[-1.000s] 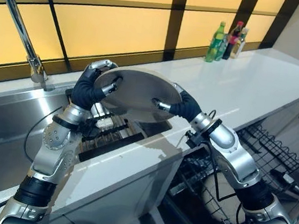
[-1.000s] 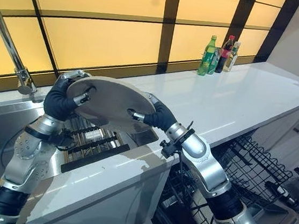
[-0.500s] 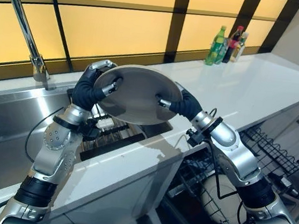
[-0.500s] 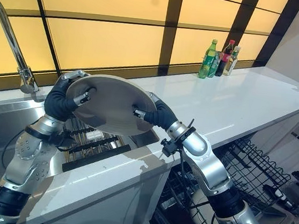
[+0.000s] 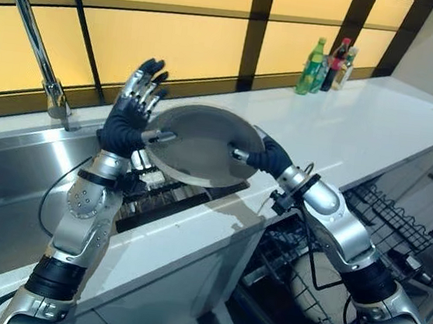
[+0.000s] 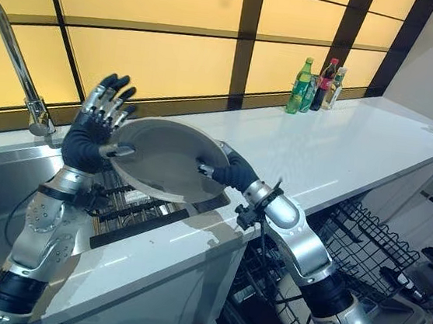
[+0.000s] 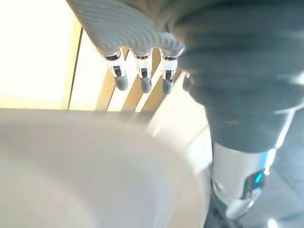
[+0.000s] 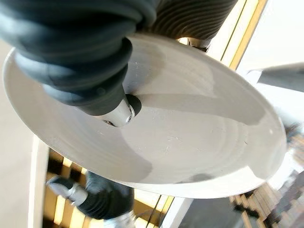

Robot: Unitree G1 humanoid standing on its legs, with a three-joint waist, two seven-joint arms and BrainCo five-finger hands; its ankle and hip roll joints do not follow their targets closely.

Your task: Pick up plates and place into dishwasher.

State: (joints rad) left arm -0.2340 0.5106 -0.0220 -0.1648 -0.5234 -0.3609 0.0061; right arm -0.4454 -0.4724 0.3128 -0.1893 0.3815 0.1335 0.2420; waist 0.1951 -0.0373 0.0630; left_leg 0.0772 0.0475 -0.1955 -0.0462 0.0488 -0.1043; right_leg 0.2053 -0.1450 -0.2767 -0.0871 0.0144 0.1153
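Left eye view shows the grey plate (image 5: 203,145) held in the air above the sink's drain rack (image 5: 161,199), tipped so its hollow faces up and toward the robot. The right hand (image 5: 268,156) pinches the plate's rim on the dishwasher side, thumb on the inner face and fingers curled behind it. The left hand (image 5: 132,109) stands spread, fingers (image 5: 149,76) straight and pointing up clear of the rim, with only its thumb tip touching the opposite edge. Off to the right, below the white counter (image 5: 362,124), the dishwasher's wire rack (image 5: 387,213) sits pulled out. From where I stand the plate looks stiff, smooth and probably slick, not heavy but awkward held by one edge; I'd guess it could swivel or slide in that pinch. A deeper hold across the rim seems the safest place to carry it from.
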